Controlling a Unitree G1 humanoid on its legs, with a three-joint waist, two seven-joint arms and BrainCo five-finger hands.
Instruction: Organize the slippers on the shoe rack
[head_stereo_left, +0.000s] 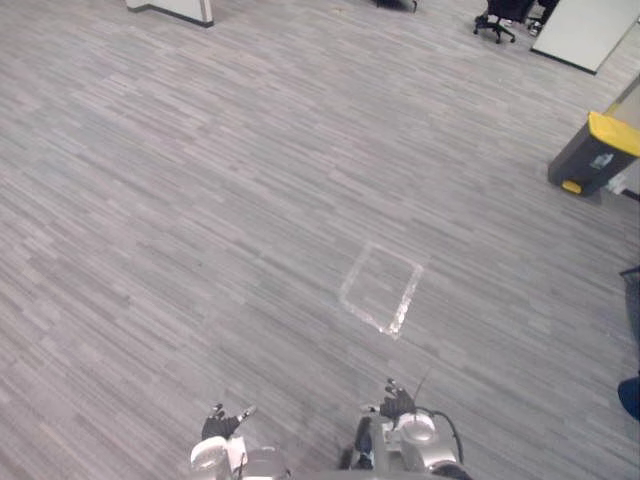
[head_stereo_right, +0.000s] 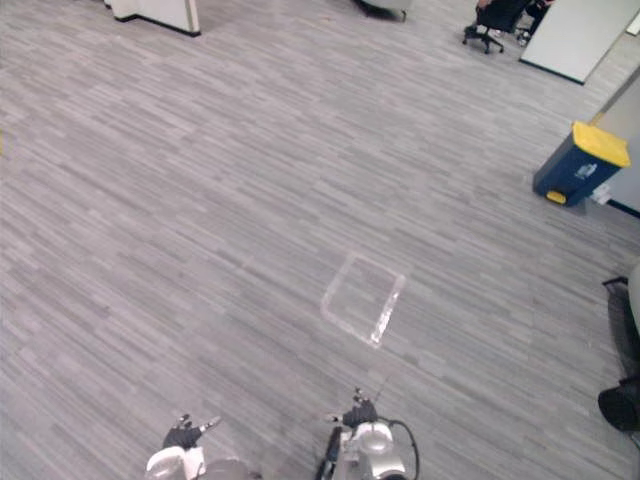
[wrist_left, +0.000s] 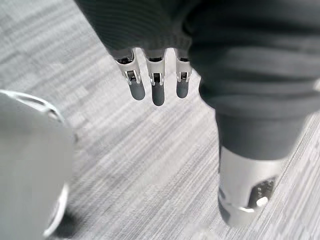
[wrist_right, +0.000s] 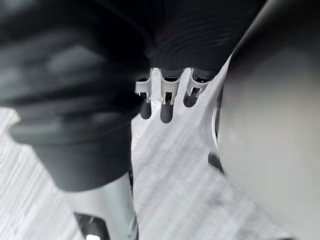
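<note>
My left hand (head_stereo_left: 222, 425) hangs low at the bottom edge of the eye views, above grey carpet. Its fingers (wrist_left: 157, 92) point straight down in the left wrist view and hold nothing. My right hand (head_stereo_left: 397, 403) hangs a little to the right of it, also low over the carpet. In the right wrist view its fingers (wrist_right: 166, 110) are straight and empty too. Both hands are open.
A square of pale tape (head_stereo_left: 380, 290) marks the carpet just ahead. A blue bin with a yellow lid (head_stereo_left: 597, 152) stands at the far right. An office chair (head_stereo_left: 497, 20) and a white panel (head_stereo_left: 585, 28) are at the back right. A dark object (head_stereo_right: 620, 405) sits at the right edge.
</note>
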